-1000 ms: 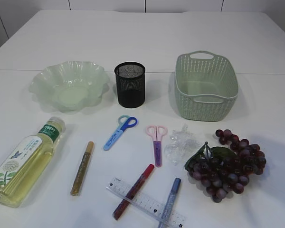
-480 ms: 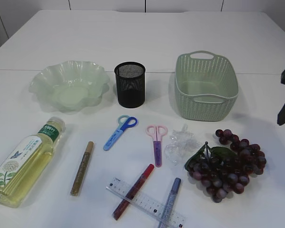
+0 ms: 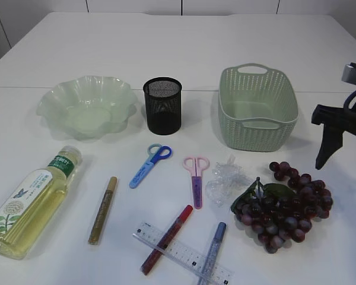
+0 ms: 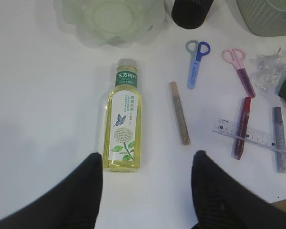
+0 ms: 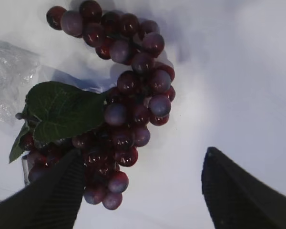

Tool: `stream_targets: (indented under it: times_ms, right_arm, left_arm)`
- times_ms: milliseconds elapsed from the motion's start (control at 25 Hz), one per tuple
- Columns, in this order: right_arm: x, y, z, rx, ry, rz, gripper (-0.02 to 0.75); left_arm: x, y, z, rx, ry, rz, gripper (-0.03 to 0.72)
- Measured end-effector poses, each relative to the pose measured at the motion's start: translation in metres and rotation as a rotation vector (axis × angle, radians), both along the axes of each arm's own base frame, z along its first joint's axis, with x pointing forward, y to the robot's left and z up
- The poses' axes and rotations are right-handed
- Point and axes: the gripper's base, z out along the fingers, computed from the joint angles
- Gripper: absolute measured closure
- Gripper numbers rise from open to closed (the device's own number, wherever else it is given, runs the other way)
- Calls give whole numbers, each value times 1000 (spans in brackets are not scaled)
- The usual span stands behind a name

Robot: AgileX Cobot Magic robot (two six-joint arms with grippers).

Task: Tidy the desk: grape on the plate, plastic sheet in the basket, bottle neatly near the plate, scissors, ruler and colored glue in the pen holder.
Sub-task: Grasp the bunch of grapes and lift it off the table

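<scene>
- The right gripper stands at the right edge of the exterior frame, above and just right of the grape; its jaws are spread and hold nothing.
- In the right wrist view the grape bunch fills the left and centre of the frame, and the two fingers sit at the bottom corners, so the bunch is only partly between them.
- The step in hand looks like the grape pick-up. To do it well, the arm would centre over the thick middle of the bunch, not the loose tail, and close gently around the stem area near the leaf.
- The bunch's long axis runs from lower left to upper right in the exterior frame, with the leaf end toward the plastic sheet, which it touches.
- The left gripper hovers released over the bottle, whose cap points to the top of its frame, toward the plate.
</scene>
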Motion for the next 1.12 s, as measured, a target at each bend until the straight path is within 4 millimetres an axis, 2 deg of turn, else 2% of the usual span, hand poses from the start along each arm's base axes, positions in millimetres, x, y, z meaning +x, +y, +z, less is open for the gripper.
stream_targets:
  times_ms: [360, 720, 1120]
  right_arm:
    - [24, 1, -35, -6, 55, 13, 144]
    - [43, 2, -54, -9, 63, 15, 144]
    - [48, 5, -80, -16, 122, 58, 144]
  left_arm:
    - [-1, -2, 0, -17, 13, -9, 254]
    - [-1, -2, -1, -19, 18, -12, 254]
    - [-2, -2, -1, -23, 22, -14, 254]
